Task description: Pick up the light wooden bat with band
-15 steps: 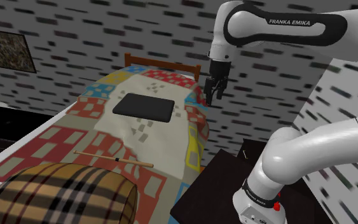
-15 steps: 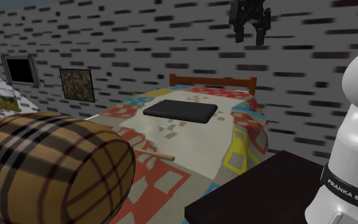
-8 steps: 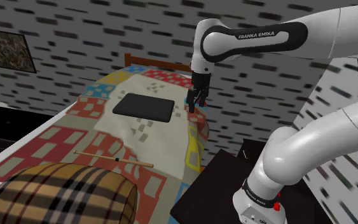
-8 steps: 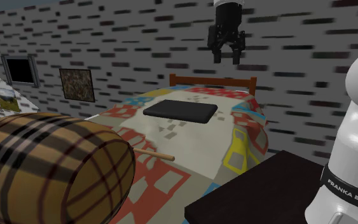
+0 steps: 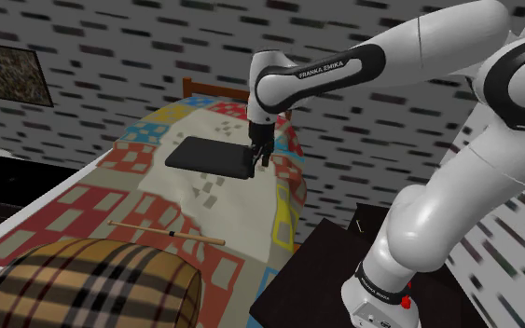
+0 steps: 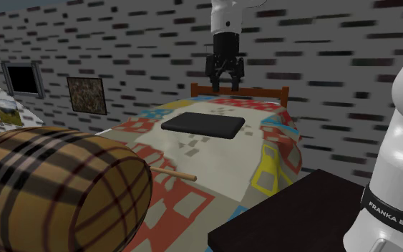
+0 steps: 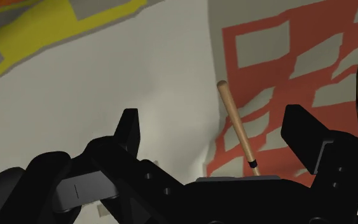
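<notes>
Across the bed, wooden bat, lying widthwise

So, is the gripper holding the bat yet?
No, the bat lies flat on the bedspread, and the open gripper hangs in the air well apart from it, clasping nothing.

Your shoulder camera sat beside the stand, looking down the bed toward the headboard. Your second camera stood lower, close behind the plaid bolster, facing that same headboard. Both took in the bed, the dark pad and the bat. Your wrist camera looked down at the quilt from fairly near, between the spread fingers of the gripper.
</notes>
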